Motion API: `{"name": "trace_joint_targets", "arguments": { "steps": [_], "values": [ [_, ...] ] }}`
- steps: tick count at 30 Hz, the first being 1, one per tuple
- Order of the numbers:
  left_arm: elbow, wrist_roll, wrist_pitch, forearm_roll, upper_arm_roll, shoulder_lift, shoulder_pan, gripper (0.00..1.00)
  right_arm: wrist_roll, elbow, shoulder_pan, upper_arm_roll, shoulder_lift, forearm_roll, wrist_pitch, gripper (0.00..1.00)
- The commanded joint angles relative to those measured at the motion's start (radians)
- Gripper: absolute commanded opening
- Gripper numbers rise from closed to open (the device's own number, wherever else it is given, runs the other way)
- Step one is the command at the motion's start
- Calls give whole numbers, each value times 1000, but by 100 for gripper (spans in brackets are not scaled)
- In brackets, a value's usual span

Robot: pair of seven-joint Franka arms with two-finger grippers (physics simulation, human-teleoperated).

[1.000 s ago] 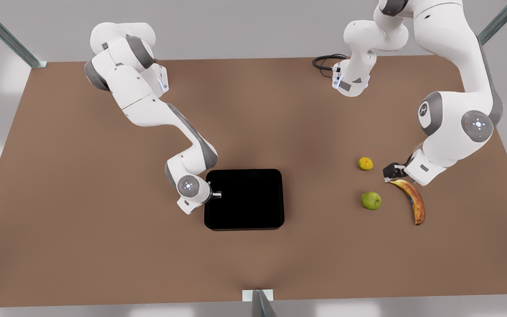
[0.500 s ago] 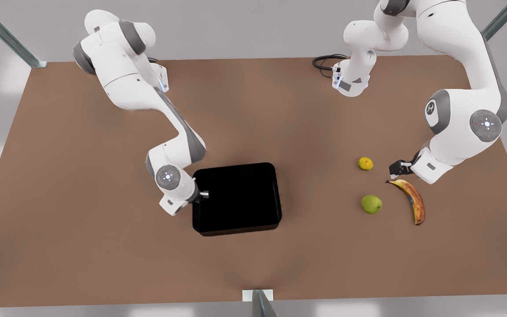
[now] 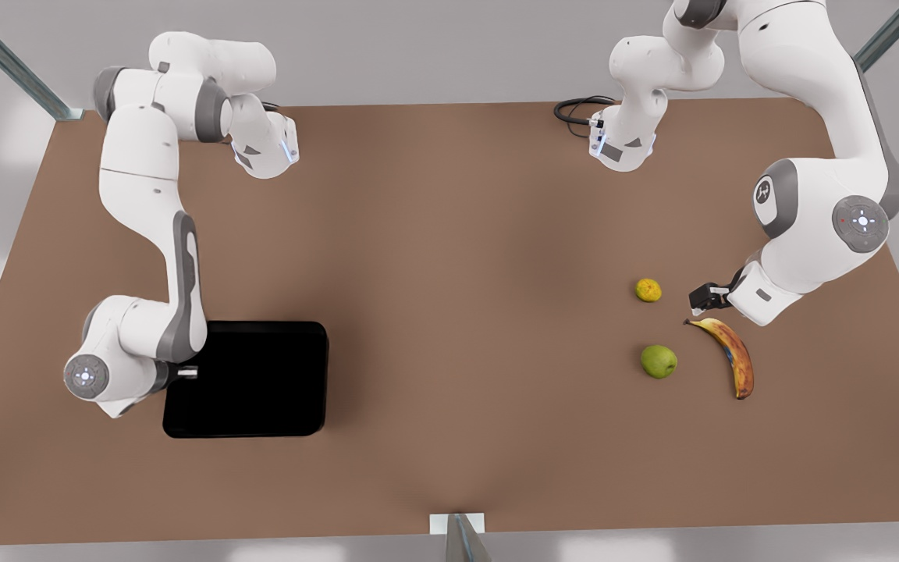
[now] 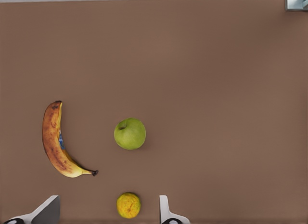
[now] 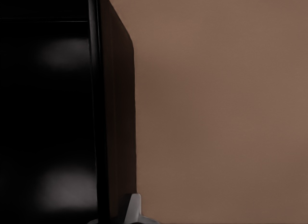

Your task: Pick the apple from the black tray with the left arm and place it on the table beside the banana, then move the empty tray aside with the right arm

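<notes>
Tray point(image 3: 254, 378) and right tool point(image 3: 184, 373) are seen at the front view's left: the black, glossy tray is held up off the brown counter point(image 3: 449, 234), and the right tool is closed on the rim of its short edge, one finger point(image 5: 132, 209) being visible outside the tray wall in the right wrist view. Nothing is seen inside the tray. Well apart, toward the front view's right, the apple point(image 3: 659, 361) is seen resting on the counter just beside the banana point(image 3: 733, 355), not touching it. A smaller bumpy yellow-orange fruit point(image 3: 648, 289) lies near both. The left tool point(image 3: 701, 298) is held above the counter near the banana's stem end, its fingers point(image 4: 166, 212) spread wide and nothing gripped.
</notes>
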Motion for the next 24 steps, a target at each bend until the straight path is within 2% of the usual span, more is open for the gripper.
{"name": "trace_joint_targets", "arguments": {
  "steps": [1,6,7,8,9,10,12,14,16,17,19,21,24],
  "values": [
    [1,-15,-11,2,1,-1,0,100,-695,2,-2,-2,15,50,81,6],
    [4,-7,-11,2,1,-1,0,100,-698,2,-6,-2,42,57,104,7],
    [20,-12,-11,3,1,2,0,100,-698,2,-6,-2,45,60,104,11],
    [30,-10,-9,3,1,7,2,100,-698,2,-6,0,47,68,104,20],
    [33,-19,-11,48,1,10,-2,100,-696,2,-6,0,45,70,104,69],
    [33,-10,-11,62,1,13,-3,100,-687,2,-2,0,45,103,104,100],
    [67,-12,-11,62,-1,24,-3,100,-693,2,2,-6,16,116,98,100],
    [71,-13,-24,65,-1,24,-5,100,-681,2,7,8,-126,128,30,100],
    [71,-16,-24,68,-1,24,-5,100,-508,2,7,58,-297,96,-135,100],
    [71,-18,-24,69,-1,25,-5,100,-395,2,-5,156,-359,-14,-143,100],
    [71,-18,-24,69,-1,25,-5,100,-190,0,-211,513,-426,-222,-165,100],
    [71,-18,-24,71,-1,25,-5,100,-167,0,-252,540,-439,-251,-211,100],
    [71,-18,-24,71,-1,25,-5,100,-6,0,-251,528,-452,-274,-258,100]
  ]
}}
